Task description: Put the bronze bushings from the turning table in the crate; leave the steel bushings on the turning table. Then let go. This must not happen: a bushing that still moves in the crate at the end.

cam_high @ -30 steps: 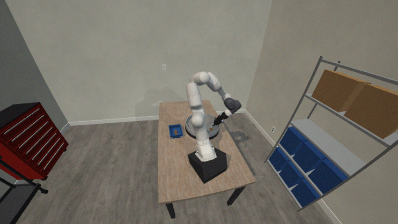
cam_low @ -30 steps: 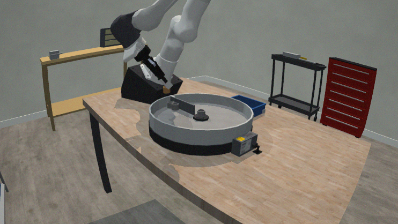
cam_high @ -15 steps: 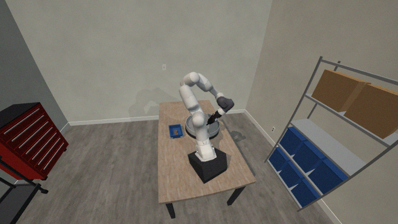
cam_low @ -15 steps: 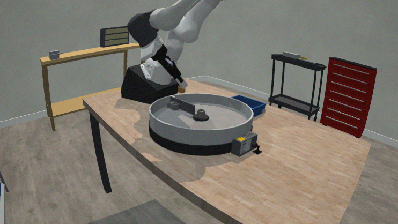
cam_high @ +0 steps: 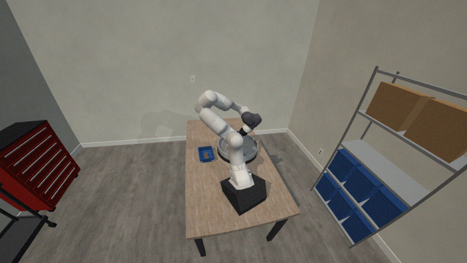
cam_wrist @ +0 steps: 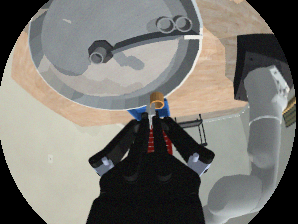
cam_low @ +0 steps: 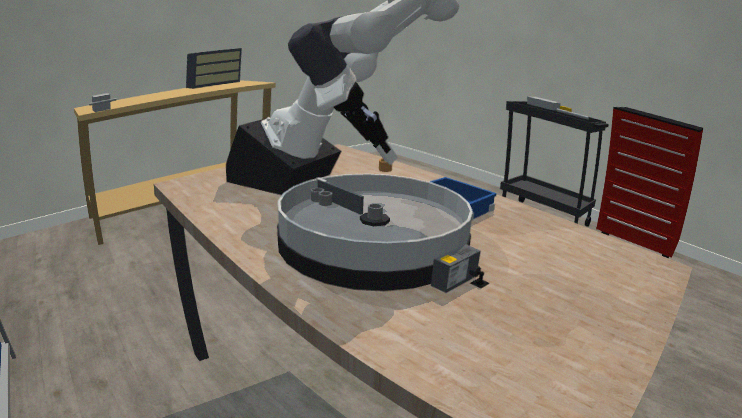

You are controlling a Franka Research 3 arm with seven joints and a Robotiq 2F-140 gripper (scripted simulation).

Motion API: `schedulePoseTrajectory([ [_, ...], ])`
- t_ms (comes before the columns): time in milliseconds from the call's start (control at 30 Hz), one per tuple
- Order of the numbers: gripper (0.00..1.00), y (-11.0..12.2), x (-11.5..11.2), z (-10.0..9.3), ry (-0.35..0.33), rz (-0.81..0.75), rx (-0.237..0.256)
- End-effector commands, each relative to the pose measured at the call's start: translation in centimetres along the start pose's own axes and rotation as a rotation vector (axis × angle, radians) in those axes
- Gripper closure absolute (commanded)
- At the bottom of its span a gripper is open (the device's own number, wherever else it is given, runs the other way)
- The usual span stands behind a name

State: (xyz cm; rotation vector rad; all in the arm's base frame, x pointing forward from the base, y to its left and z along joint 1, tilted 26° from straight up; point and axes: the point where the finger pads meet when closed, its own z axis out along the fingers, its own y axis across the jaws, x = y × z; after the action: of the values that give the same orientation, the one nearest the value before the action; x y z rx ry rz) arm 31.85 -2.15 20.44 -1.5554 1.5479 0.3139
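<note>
My gripper point(cam_low: 386, 153) point(cam_wrist: 151, 108) point(cam_high: 242, 131) is shut on a bronze bushing point(cam_low: 384, 165) point(cam_wrist: 157, 102) and holds it in the air above the grey turning table point(cam_low: 363, 244) point(cam_high: 253, 150) point(cam_wrist: 67, 70). Two steel bushings point(cam_low: 320, 195) point(cam_wrist: 172, 24) stand side by side on the turning table, against the end of its divider bar point(cam_low: 340, 194). The blue crate point(cam_low: 475, 194) point(cam_high: 201, 153) sits on the wooden table beside the turning table; a bronze piece point(cam_high: 206, 154) lies inside it. A sliver of the crate point(cam_wrist: 136, 113) shows behind my fingers in the wrist view.
A hub point(cam_low: 374, 211) point(cam_wrist: 97, 50) stands at the turning table's centre. A grey control box point(cam_low: 455, 267) sits at its near rim. The arm's black base point(cam_low: 270, 158) point(cam_high: 244, 192) stands on the wooden table point(cam_low: 545, 321). A red tool cabinet point(cam_low: 649, 179), a black cart point(cam_low: 550, 150) and a shelf rack point(cam_high: 392, 170) stand around the room.
</note>
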Motion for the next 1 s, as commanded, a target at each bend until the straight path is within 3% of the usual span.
schedulePoseTrajectory([
  [0,1.00,-1.8,-3.2,2.1,-0.014,0.064,0.022],
  [667,1.00,-7.2,-15.1,11.9,-0.014,0.064,0.022],
  [967,1.00,-8.2,-17.4,13.8,-0.014,0.064,0.022],
])
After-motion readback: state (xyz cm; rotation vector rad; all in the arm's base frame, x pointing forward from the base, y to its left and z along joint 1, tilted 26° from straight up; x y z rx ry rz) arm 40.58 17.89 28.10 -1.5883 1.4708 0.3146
